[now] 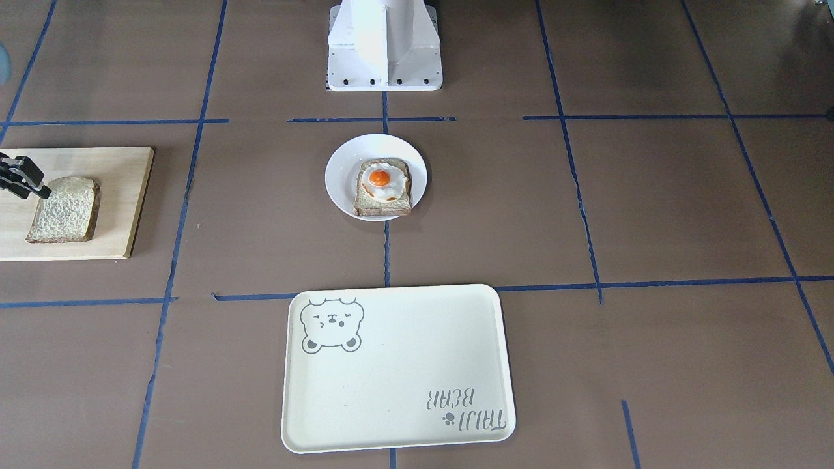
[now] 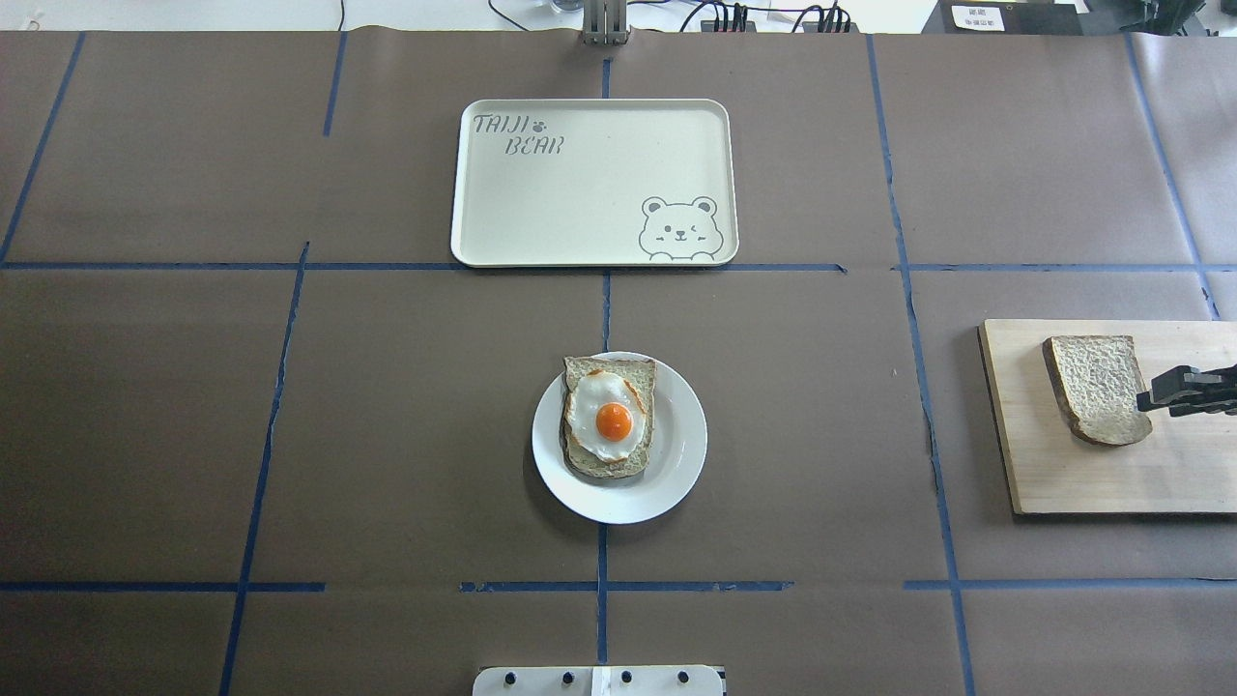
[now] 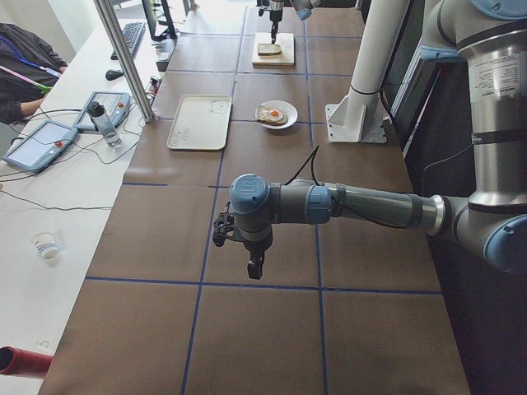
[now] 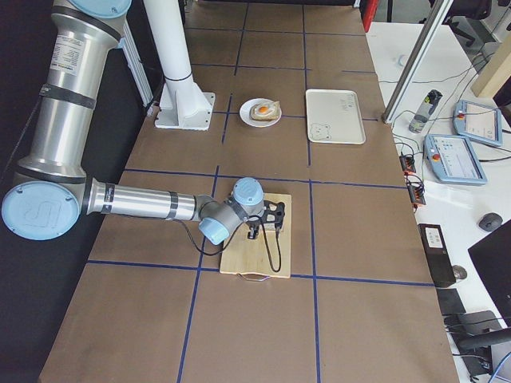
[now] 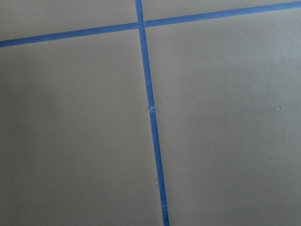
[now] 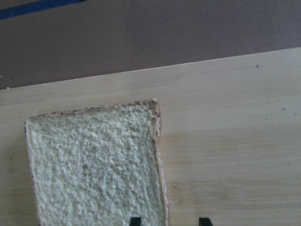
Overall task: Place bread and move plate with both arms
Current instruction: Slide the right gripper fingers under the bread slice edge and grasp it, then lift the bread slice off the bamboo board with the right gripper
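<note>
The plain bread slice point(image 2: 1097, 387) lies flat on a wooden cutting board point(image 2: 1092, 474) at the table's right end. My right gripper point(image 2: 1148, 398) is open just above the slice's edge. In the right wrist view its gripper point(image 6: 170, 220) has one tip over the bread point(image 6: 94, 165) and the other over bare board. In the front view that gripper point(image 1: 39, 189) is beside the bread point(image 1: 65, 210). The white plate point(image 2: 676, 464) in the middle bears a slice with a fried egg point(image 2: 609, 416). My left gripper point(image 3: 255, 267) hangs over bare table far off; I cannot tell whether it is open or shut.
A cream tray with a bear drawing point(image 2: 580, 193) lies beyond the plate, with nothing on it. The white pedestal point(image 1: 384, 45) stands on the robot's side of the plate. Blue tape lines cross the brown table cover.
</note>
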### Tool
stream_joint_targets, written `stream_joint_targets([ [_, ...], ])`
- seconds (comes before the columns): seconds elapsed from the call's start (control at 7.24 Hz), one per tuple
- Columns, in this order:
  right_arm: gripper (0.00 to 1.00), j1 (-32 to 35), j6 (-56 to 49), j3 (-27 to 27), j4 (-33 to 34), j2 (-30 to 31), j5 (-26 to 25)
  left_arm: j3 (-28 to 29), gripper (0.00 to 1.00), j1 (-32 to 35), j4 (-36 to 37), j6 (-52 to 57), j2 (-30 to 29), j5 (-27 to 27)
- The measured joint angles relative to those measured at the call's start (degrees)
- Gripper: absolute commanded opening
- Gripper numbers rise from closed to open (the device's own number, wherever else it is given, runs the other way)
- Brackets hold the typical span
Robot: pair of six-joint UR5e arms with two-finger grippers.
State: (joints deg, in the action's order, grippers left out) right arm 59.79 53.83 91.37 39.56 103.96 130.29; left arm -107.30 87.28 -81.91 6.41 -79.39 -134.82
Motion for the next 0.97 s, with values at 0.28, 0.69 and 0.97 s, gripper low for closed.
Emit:
stream_joint_targets([
  [0.28,0.48,-0.2,0.3,0.0,0.0,-0.3,0.2,0.0,1.00,0.0,0.0,0.0,0.0,0.0],
  [0.69,0.48,-0.7,0.4,-0.1,0.0,-0.5,0.2,0.0,1.00,0.0,0.0,0.0,-0.1,0.0],
  [0.97,0.48,-1.0,0.4,0.0,0.0,-0.5,0.2,0.0,1.00,0.0,0.1,0.0,0.0,0.0],
])
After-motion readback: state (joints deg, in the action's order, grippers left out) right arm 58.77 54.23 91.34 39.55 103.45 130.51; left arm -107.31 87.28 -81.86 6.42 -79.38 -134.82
